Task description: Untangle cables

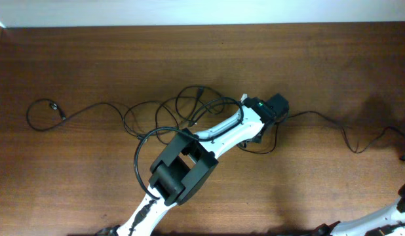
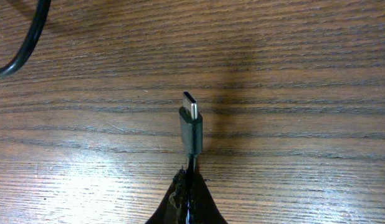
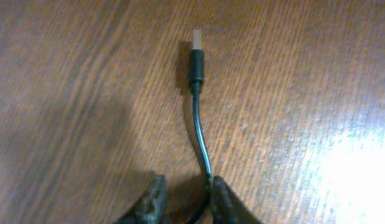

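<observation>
Thin black cables point(image 1: 183, 111) lie in a tangle of loops at the table's middle. One strand trails left to a plug point(image 1: 53, 105); another runs right point(image 1: 333, 124) toward the table's edge. My left gripper point(image 1: 280, 108) is just right of the tangle. In the left wrist view it point(image 2: 191, 182) is shut on a cable just behind its flat metal-tipped plug point(image 2: 191, 124). My right gripper point(image 3: 186, 190) stands open, and a cable point(image 3: 200, 140) passes between its fingers against the right one. That cable's plug point(image 3: 197, 56) lies ahead on the wood.
The left arm point(image 1: 183, 164) reaches from the bottom edge across the table's middle, its thicker black lead point(image 1: 140, 157) looping beside it. Part of the right arm point(image 1: 392, 213) shows at the bottom right corner. A thicker black cord point(image 2: 24, 43) crosses the left wrist view's top left.
</observation>
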